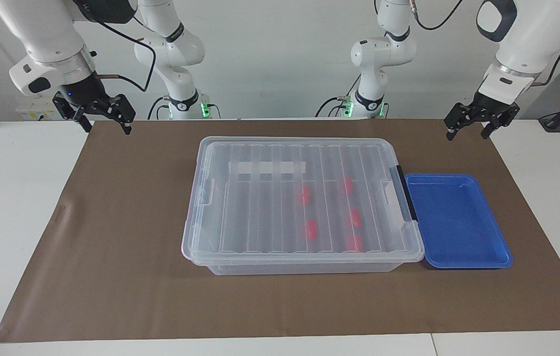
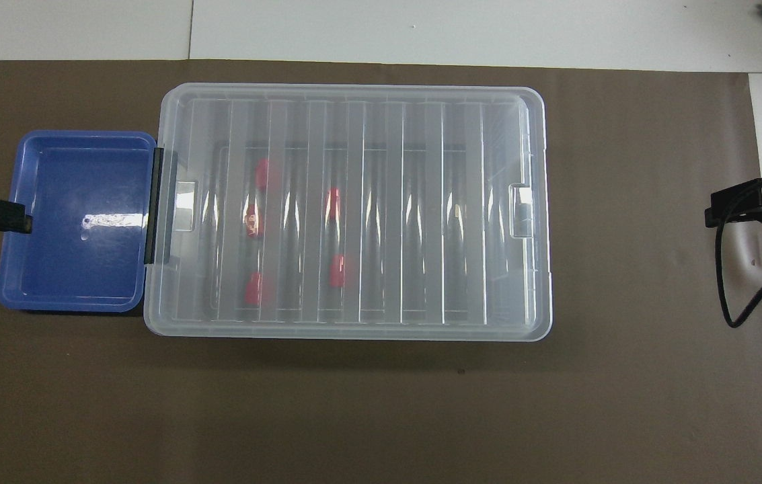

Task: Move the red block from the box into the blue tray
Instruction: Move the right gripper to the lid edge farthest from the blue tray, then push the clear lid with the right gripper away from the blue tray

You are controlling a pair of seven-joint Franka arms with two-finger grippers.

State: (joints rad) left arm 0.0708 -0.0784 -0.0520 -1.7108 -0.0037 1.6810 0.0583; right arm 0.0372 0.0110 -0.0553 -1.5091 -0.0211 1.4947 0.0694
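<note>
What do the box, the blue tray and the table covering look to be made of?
The box: clear plastic, ribbed lid; the red blocks show through it. The blue tray: glossy plastic, judging by the glare. The brown covering: matte, apparently paper, faintly creased.

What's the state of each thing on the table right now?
box: lid on, black latch at the tray end.
red blocks: five, all inside the box.
blue tray: empty, against the box at the left arm's end.
left gripper: open, raised, holding nothing.
right gripper: open, raised, holding nothing.
</note>
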